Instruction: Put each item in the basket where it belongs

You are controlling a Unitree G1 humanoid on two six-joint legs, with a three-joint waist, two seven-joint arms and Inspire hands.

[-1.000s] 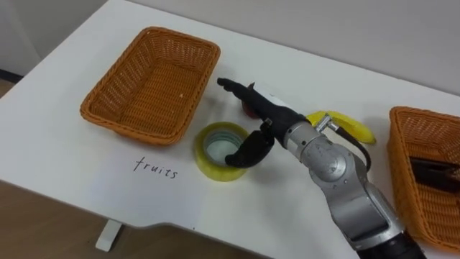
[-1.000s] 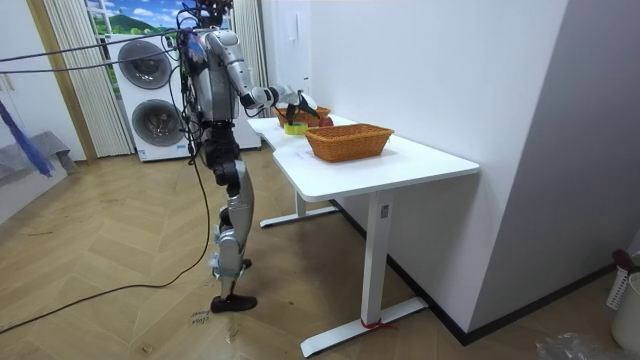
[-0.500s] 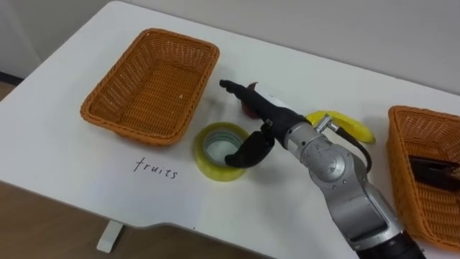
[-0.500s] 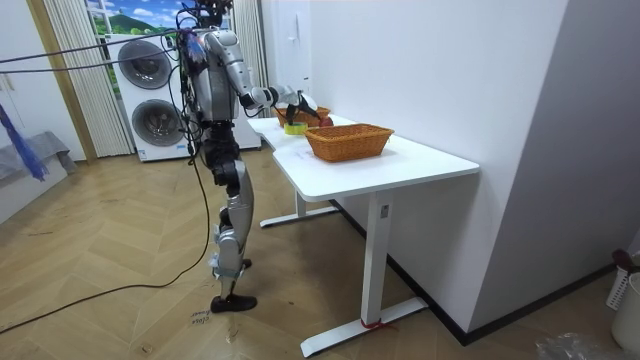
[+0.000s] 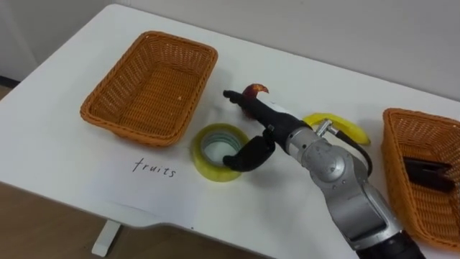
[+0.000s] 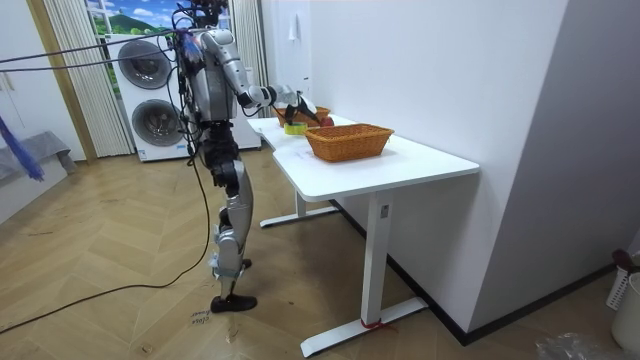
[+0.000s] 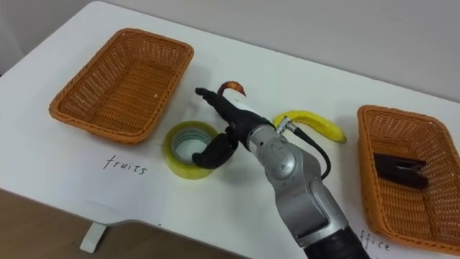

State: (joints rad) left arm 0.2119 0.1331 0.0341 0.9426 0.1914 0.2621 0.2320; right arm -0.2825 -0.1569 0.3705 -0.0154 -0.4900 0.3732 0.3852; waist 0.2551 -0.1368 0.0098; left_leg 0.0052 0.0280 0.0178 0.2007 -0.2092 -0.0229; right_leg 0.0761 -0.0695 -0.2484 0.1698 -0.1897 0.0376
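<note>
My right hand [image 5: 272, 126] reaches in from the lower right, open, fingers stretched toward a red apple [image 5: 253, 91] whose top shows just past them. Its thumb hangs over the rim of a yellow tape roll [image 5: 207, 155] lying flat on the white table [image 5: 65, 165]. A banana [image 5: 346, 126] lies right of the hand. The empty wicker basket [image 5: 129, 128] marked "fruits" stands at the left. A second wicker basket [image 5: 392, 164] at the right holds a black clip [image 5: 425, 173]. In the room view I stand at the table's long front side with the hand [image 6: 291, 100] over the table.
The handwritten word "fruits" [image 5: 155, 170] is on the table in front of the left basket. The table's front edge runs close below the tape roll. A wall borders the table's far side. Washing machines [image 6: 145, 95] stand behind me.
The right hand has sunk slightly over the apple, so the apple's top now shows beyond the fingers. The picture has shifted a little. Tape, banana and baskets stay put.
</note>
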